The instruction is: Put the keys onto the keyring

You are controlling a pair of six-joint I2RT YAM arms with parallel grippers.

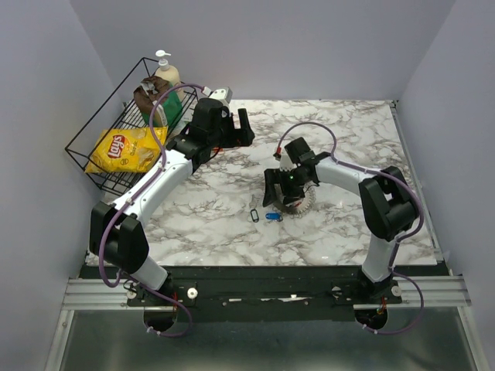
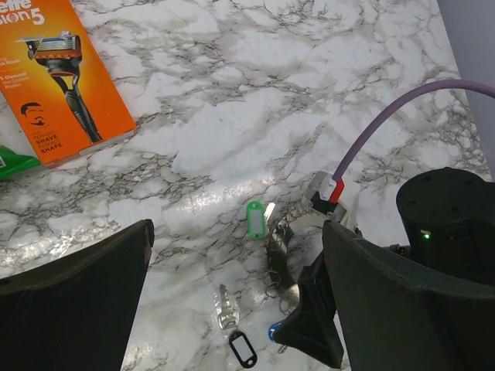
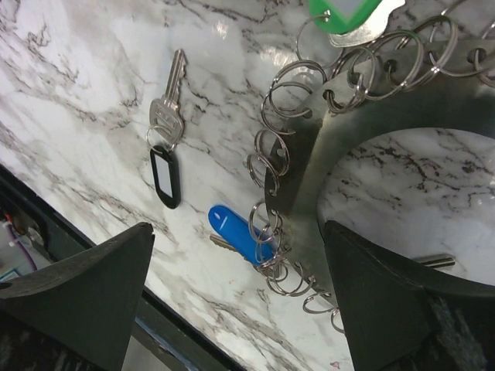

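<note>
While both my pincers hang spread wide with nothing in them, I judge the job part done and the step in hand to be fetching the loose key. My right pincer hovers over the ring, which lies flat mid-table. A blue tag looks hooked on a loop at its near-left edge, and a green tag sits at its far side, though I cannot tell whether that one is threaded. The silver key with its black tag lies apart on the marble, just left of the blue tag, touching no loop. My left pincer is over the far side of the table, well apart from the ring, near the razor pack. Next I would shift my right pincer left and near, drop low and pinch the key by its tag or head. It lies flat on a hard top, so my fingertips must almost scrape the surface, and my left pincer would likely need to steady the ring. The table is glossy white marble with grey veins. Plain pale lilac walls close three sides, and a wire basket at the far left holds a chips bag and a soap bottle.
</note>
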